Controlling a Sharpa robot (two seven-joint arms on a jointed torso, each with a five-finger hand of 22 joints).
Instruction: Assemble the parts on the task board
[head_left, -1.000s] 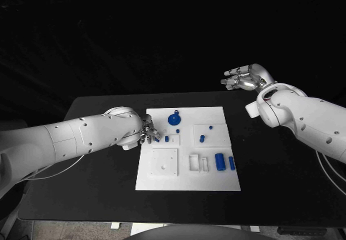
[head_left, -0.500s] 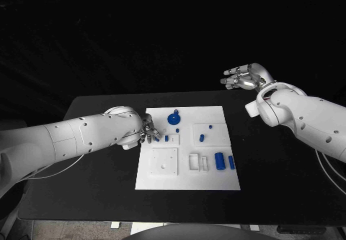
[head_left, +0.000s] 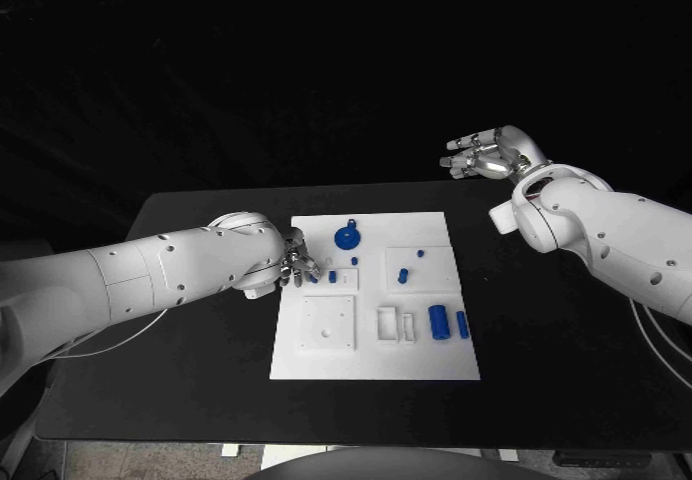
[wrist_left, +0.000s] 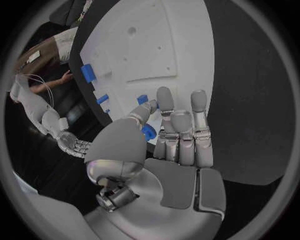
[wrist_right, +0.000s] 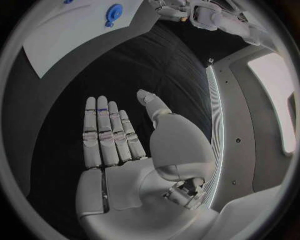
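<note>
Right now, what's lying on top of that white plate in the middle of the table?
On the white task board lie small blue parts, including a round blue disc and a blue cylinder. The left robot hand covers part of its left edge.

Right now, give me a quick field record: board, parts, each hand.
board: white task board in the middle of the black table
parts: round blue part at the far end; two blue cylinders near the right edge; smaller blue pieces between
left hand: left hand at the board's left edge, fingertips by a small blue piece; grasp cannot be told
right hand: right hand raised beyond the table's far right, holds nothing, fingers apart
</note>
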